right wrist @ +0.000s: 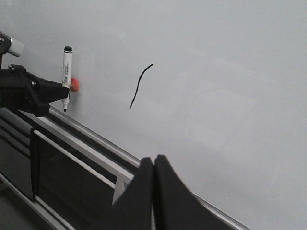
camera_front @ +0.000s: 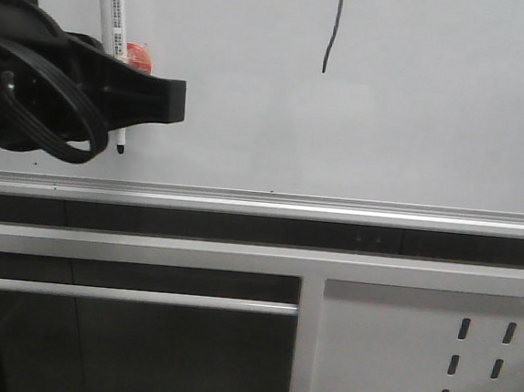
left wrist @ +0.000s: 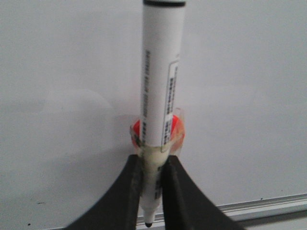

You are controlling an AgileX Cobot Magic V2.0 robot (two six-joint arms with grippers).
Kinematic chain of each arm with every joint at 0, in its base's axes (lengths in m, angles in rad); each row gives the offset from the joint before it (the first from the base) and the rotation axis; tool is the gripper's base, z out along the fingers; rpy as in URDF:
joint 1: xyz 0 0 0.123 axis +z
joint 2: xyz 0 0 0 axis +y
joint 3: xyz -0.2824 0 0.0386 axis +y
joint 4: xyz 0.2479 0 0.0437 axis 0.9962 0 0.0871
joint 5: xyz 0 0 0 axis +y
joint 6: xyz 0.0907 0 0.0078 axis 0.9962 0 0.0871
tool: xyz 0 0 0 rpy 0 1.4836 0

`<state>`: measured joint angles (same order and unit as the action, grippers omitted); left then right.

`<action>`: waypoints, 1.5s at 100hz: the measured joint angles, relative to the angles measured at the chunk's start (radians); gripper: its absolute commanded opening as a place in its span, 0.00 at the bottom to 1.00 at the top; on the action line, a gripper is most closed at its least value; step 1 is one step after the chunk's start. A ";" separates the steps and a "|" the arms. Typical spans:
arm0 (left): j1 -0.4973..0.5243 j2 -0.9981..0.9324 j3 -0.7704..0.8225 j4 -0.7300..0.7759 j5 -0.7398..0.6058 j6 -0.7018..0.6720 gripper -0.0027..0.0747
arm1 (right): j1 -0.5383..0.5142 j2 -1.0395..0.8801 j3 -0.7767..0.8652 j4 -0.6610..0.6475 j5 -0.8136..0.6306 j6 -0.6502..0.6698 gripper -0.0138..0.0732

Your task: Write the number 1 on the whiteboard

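Front view: the whiteboard (camera_front: 415,127) fills the upper part, its silver rail (camera_front: 334,206) running along the lower edge. The number 1 (camera_front: 332,32) is a thin black stroke, slightly curved, high on the board near the top edge, right of centre; its upper end is cut off by the frame. The left gripper (camera_front: 123,101) stands at the board's left side, clamped on a white marker (camera_front: 113,9) held upright, black tip down and just above the rail; a small orange-red piece (camera_front: 138,55) sits beside the barrel. Below the rail, a grey slotted panel (camera_front: 468,361) at lower right. Left wrist view: both black fingers (left wrist: 129,191) press on the marker (left wrist: 160,72) near its tip end; the orange-red piece (left wrist: 177,127) is behind the barrel, under clear tape. Board surface behind is blank here. Right wrist view: the right gripper (right wrist: 153,165) has its fingers together, holding nothing, off the board. The stroke (right wrist: 139,86) lies well apart from the left gripper (right wrist: 60,91) and its marker (right wrist: 66,72), toward the board's middle.
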<state>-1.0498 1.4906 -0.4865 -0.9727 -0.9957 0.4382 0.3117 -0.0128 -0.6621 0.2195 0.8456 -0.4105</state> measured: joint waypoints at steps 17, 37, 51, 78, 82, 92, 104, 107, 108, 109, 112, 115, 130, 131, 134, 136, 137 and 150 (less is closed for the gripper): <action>0.032 0.000 -0.023 -0.004 0.002 0.000 0.01 | 0.000 0.000 0.000 0.000 0.000 0.000 0.08; 0.080 0.000 -0.052 0.004 0.089 0.000 0.01 | 0.000 0.000 0.000 -0.002 0.000 0.000 0.08; 0.089 0.000 -0.053 0.018 0.105 0.000 0.01 | 0.000 0.000 0.000 -0.002 0.000 0.000 0.08; 0.085 0.000 -0.054 0.022 0.108 0.002 0.01 | 0.000 0.000 0.000 -0.012 -0.001 0.000 0.08; 0.078 0.000 -0.056 0.022 0.108 0.002 0.01 | 0.000 0.000 0.000 -0.012 -0.001 0.000 0.08; 0.061 0.000 -0.062 0.027 0.108 0.002 0.01 | 0.000 0.000 0.000 -0.014 -0.001 0.000 0.08; 0.047 -0.011 -0.064 0.015 0.122 0.002 0.01 | 0.000 0.000 0.000 -0.014 -0.001 0.000 0.08; 0.047 -0.017 -0.064 0.013 0.138 0.002 0.01 | 0.000 0.000 0.000 -0.014 -0.001 0.000 0.08; 0.047 -0.017 -0.064 0.011 0.141 0.002 0.01 | 0.000 0.000 0.000 -0.014 -0.001 0.000 0.08; 0.047 -0.021 -0.064 0.009 0.145 0.002 0.01 | 0.000 0.000 0.000 -0.014 -0.001 0.000 0.08; 0.047 -0.026 -0.064 0.004 0.163 0.002 0.01 | 0.000 0.000 0.000 -0.014 -0.001 0.000 0.08; 0.047 -0.032 -0.064 -0.003 0.176 0.002 0.01 | 0.000 0.000 0.000 -0.014 -0.001 0.000 0.08; 0.047 -0.067 -0.064 -0.054 0.252 0.006 0.01 | 0.000 0.000 0.000 -0.014 -0.001 0.000 0.08; 0.047 -0.068 -0.064 -0.058 0.255 0.009 0.01 | 0.000 0.000 0.000 -0.014 -0.001 0.000 0.08; 0.047 -0.070 -0.064 -0.066 0.264 0.013 0.01 | 0.000 0.000 0.000 -0.014 -0.001 0.000 0.08; 0.047 -0.072 -0.064 -0.072 0.267 0.015 0.01 | 0.000 0.000 0.000 -0.014 -0.001 0.000 0.08; 0.047 -0.072 -0.064 -0.074 0.267 0.018 0.01 | 0.000 0.000 0.000 -0.014 -0.001 0.000 0.08; 0.076 -0.074 -0.064 -0.104 0.327 0.025 0.01 | 0.000 0.000 0.000 -0.014 -0.001 0.000 0.08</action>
<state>-0.9733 1.4162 -0.5503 -1.0771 -0.6683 0.4636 0.3117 -0.0128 -0.6621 0.2057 0.8448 -0.4105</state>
